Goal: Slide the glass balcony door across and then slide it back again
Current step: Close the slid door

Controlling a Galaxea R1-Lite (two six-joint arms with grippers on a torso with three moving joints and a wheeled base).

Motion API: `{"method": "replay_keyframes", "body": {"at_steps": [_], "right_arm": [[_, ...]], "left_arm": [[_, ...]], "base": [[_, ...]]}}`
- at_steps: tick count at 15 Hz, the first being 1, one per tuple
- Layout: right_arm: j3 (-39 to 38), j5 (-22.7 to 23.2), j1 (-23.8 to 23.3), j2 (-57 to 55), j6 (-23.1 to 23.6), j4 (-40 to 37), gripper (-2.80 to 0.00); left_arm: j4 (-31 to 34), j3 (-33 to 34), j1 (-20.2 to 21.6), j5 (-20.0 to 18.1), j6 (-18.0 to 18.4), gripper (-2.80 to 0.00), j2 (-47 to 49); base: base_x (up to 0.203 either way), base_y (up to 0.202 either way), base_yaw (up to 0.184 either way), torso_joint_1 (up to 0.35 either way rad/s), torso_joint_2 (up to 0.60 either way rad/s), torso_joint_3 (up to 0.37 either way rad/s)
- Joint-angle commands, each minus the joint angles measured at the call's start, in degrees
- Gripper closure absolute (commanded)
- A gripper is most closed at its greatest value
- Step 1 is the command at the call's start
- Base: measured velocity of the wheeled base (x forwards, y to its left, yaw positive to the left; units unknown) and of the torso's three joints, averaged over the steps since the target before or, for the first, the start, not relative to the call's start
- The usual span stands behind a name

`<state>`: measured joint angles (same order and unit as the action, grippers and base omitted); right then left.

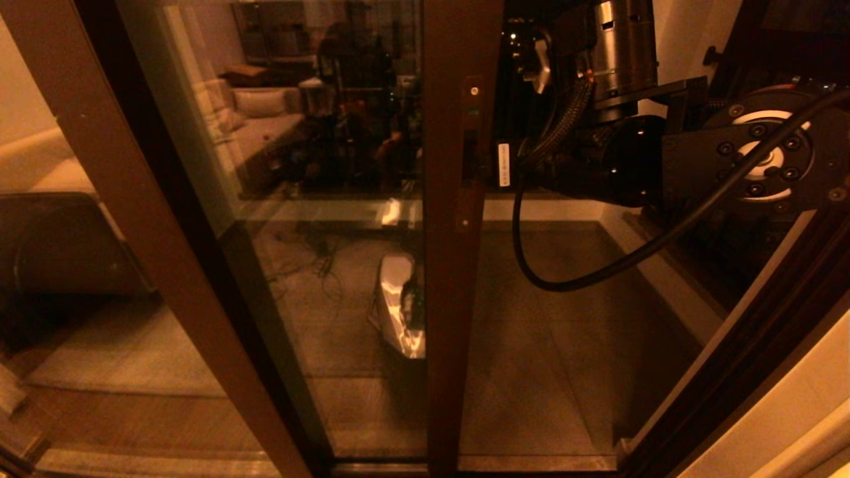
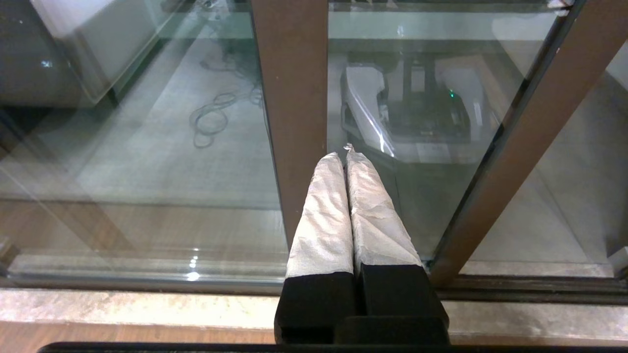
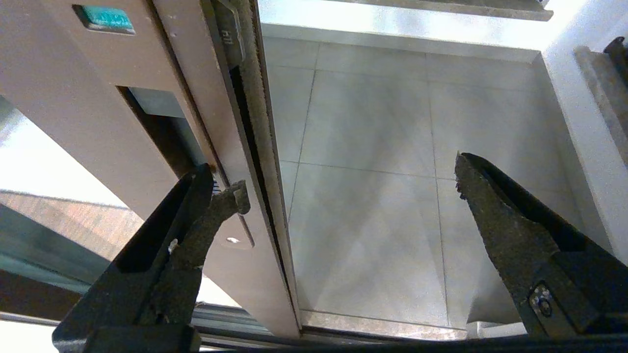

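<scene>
Judging by its tall pane and solid brown frame, you should treat the glass balcony door (image 1: 372, 219) as heavy, rigid and smooth-faced: it will likely run only along its floor track, so push level, never against the glass. It stands partly slid across, its handled upright (image 1: 458, 265) near the middle of the opening, with bare balcony floor (image 1: 564, 345) showing beyond its free edge. Take hold at the slim recessed handle (image 3: 162, 127) in that upright, where a finger can hook. Your right hand (image 3: 343, 186) is released, jaws wide, one fingertip (image 3: 230, 196) at the lower end of the recess, the other out past the door's edge. Your left hand (image 2: 346, 157) hangs clenched and empty, low before the frame.
</scene>
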<state>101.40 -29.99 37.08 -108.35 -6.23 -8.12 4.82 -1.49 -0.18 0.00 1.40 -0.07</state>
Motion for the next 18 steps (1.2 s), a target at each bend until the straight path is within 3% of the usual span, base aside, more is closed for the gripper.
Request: {"method": "replay_keyframes", "body": {"at_steps": [1,18], "right_arm": [[-0.06,-0.16,-0.61,-0.14,-0.01,-0.02,-2.80],[0.11,-0.16,-4.95,-0.63,2.27,0.12,-2.80]], "left_arm": [[0.02,-0.01,0.01,0.00,0.00,0.00,-0.01],[0.02,-0.01,0.01,0.00,0.00,0.00,-0.01]], "base": [[0.000,0.000,0.000,0.000,0.00,0.000],[0.000,0.000,0.000,0.000,0.00,0.000]]}}
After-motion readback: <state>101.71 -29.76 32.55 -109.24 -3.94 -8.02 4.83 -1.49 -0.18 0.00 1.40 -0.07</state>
